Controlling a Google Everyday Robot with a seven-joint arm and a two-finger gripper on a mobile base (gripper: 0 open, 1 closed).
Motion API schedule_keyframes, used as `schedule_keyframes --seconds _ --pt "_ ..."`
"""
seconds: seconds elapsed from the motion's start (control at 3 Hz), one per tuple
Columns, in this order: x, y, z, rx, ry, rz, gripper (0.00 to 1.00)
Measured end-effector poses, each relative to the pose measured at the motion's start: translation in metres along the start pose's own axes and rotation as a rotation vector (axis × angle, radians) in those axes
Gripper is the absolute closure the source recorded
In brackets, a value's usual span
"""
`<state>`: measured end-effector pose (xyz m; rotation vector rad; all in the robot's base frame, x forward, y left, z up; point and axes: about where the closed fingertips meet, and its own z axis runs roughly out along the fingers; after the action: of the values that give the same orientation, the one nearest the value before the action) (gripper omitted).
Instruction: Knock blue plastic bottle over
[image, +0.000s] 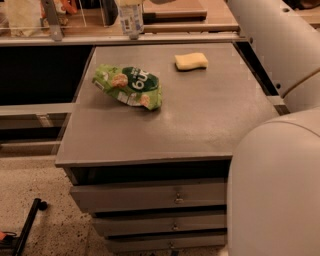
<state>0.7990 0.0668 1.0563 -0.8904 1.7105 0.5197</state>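
The blue plastic bottle (129, 17) stands upright at the top edge of the camera view, over the table's back left edge. Its pale printed label shows; its cap is cut off by the frame. My gripper (131, 2) shows only as a pale sliver at the very top, right at the bottle's upper part. The arm (280, 45) runs from it along the upper right.
A green snack bag (129, 86) lies on the grey table (200, 125) at the left. A yellow sponge (191, 61) lies at the back. Drawers (175, 197) are below the front edge. My white body (280, 190) fills the right. A shelf rail (60, 40) runs behind.
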Motion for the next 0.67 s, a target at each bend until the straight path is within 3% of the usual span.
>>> schedule_keyframes --seconds 0.67 --pt "0.02 0.045 -0.092 0.039 0.064 0.091 1.0"
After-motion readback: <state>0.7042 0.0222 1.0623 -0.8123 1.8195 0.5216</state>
